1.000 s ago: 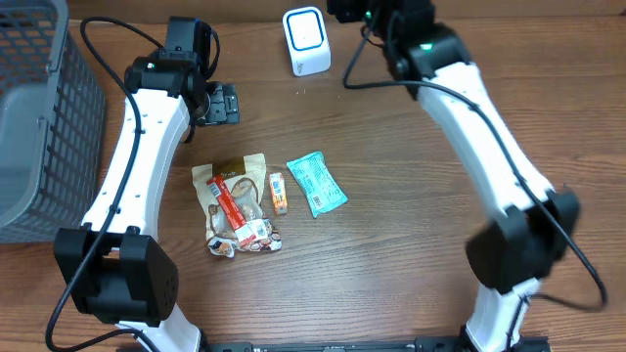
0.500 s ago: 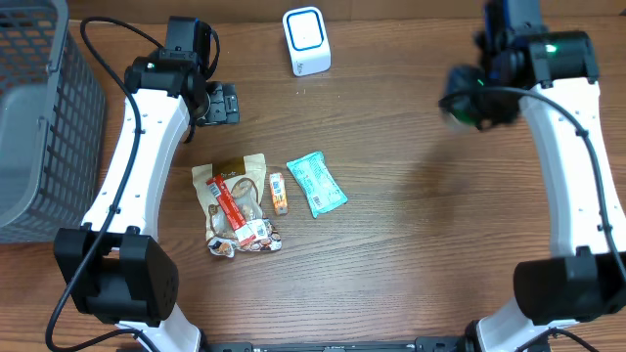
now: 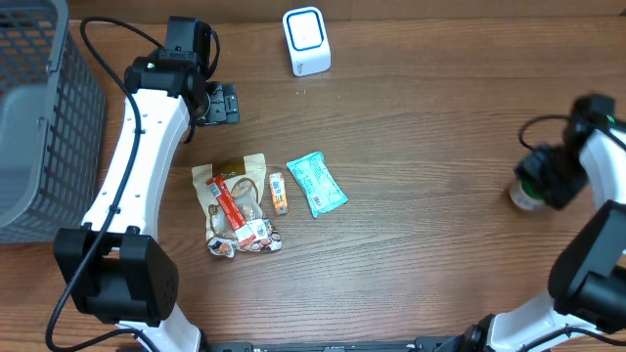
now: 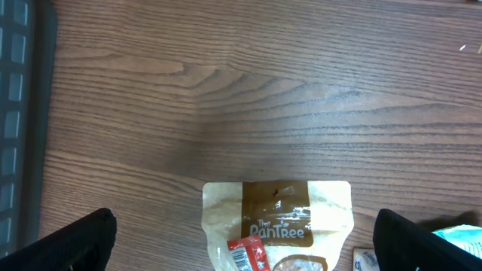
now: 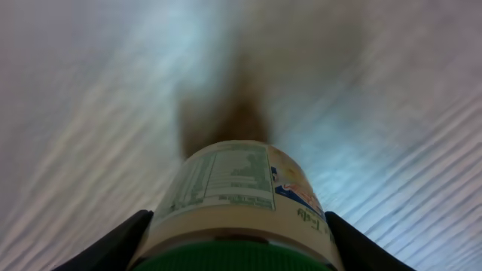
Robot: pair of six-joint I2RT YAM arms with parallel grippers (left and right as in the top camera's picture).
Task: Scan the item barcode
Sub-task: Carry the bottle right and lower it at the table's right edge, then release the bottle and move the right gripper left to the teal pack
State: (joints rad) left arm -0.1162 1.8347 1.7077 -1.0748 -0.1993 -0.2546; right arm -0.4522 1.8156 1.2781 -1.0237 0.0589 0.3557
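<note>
The green-capped bottle (image 5: 233, 188) is clamped in the right tool (image 3: 543, 181) near the right edge of the bench (image 3: 411, 244) (well apart from the white scanner (image 3: 306, 39)). The left tool (image 3: 220, 105) is spread wide apart near the snack pouch (image 4: 277, 218).

Wears glossy white shells over both slim arms, broken by black joint housings. On the left arm (image 3: 132, 156), runs one long white link from a chunky black base joint (image 3: 115, 279) up to a black wrist block (image 3: 186, 44), with a thin black cable (image 3: 86, 27) arching off it. Ends in a matte black left gripper (image 3: 227, 104) with broad, round-tipped fingers (image 4: 68, 241). Repeats the white-and-black build on the right arm (image 3: 608, 156), cable (image 3: 533, 125) curling by the wrist. Shows the right gripper (image 3: 533, 188) black too, its fingers (image 5: 109, 242) dark, perhaps rubbery, though blurred.
</note>
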